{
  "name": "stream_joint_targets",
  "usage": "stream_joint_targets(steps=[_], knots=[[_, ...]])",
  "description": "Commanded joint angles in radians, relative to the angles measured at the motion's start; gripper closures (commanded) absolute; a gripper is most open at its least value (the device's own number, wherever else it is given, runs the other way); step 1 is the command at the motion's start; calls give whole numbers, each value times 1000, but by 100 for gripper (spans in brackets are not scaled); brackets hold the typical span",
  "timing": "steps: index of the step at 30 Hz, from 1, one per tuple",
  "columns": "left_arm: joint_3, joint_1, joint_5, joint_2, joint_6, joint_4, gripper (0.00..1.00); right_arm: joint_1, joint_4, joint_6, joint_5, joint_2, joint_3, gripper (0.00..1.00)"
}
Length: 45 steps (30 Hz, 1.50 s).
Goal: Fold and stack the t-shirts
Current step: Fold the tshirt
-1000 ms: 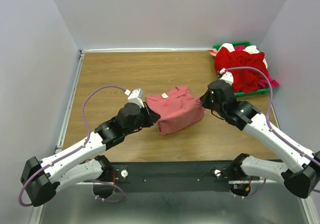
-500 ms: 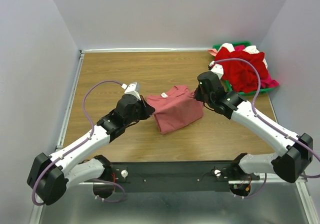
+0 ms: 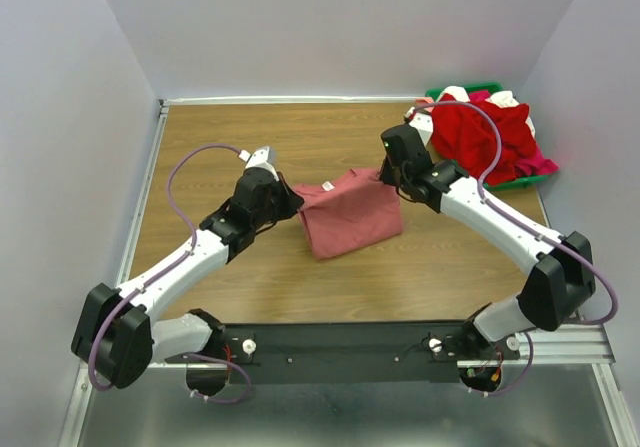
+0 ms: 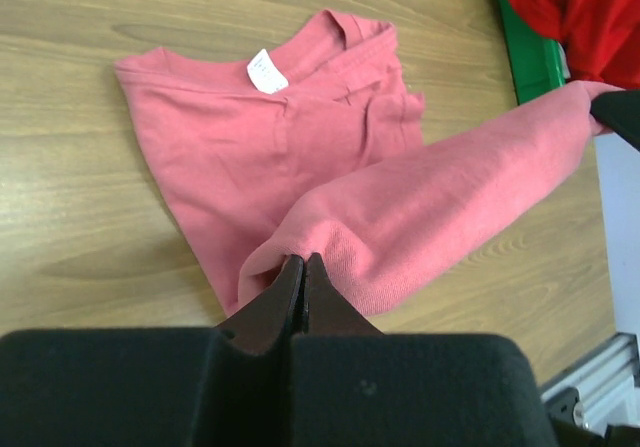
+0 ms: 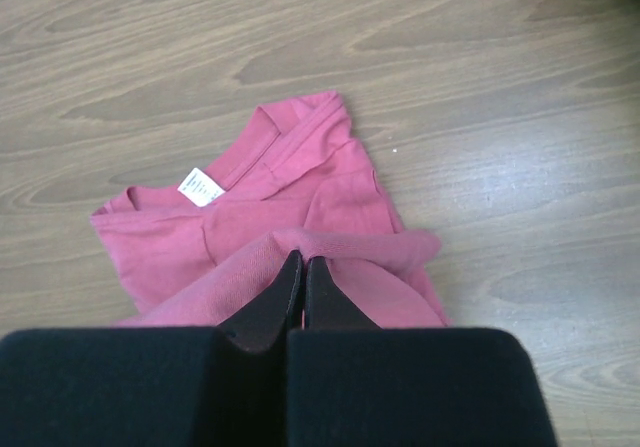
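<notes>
A pink t-shirt lies partly folded at the table's middle, its collar with a white label toward the far side. My left gripper is shut on the shirt's left folded edge and holds it lifted. My right gripper is shut on the right folded edge, also lifted above the collar part. The fold of cloth hangs between the two grippers over the lower layer.
A green bin at the far right holds a heap of red, white and magenta shirts. It shows at the top right of the left wrist view. A metal rail runs along the table's left edge.
Both grippers have carried the held edge of the pink shirt toward the far side, over the lower layer. The shirt now looks flatter and shorter.
</notes>
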Motion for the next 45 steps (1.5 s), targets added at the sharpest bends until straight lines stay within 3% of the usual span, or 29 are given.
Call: stream_joint_targets(steps=[1,22,24,26,27,28,29,30,31,36,41,45], knots=[[62,29,8,55,33,41,100,-28,38,-15,17,53,58,100],[258,154,-4,445,88,61,100,-131,67,-47,-48,380,228,98],[291,162,11,497,111,55,79,-143,65,-54,-45,409,257,92],[331,164,15,525,131,35,51,-154,67,-60,-60,443,276,84],[338,164,13,531,131,31,29,-165,65,-64,-81,452,303,76],[349,165,9,528,128,29,22,-168,64,-87,-100,462,316,49],[355,165,-1,514,126,14,9,-171,65,-100,-135,465,336,29],[358,165,-2,502,131,8,3,-171,65,-107,-144,457,337,6],[361,165,-4,488,131,-6,3,-171,64,-113,-158,448,336,0],[286,154,45,358,115,7,2,-171,67,-100,-278,275,223,0],[141,98,45,275,70,41,2,-171,103,-34,-394,75,-87,0],[76,70,38,258,56,49,2,-171,243,35,-452,-148,-380,0]])
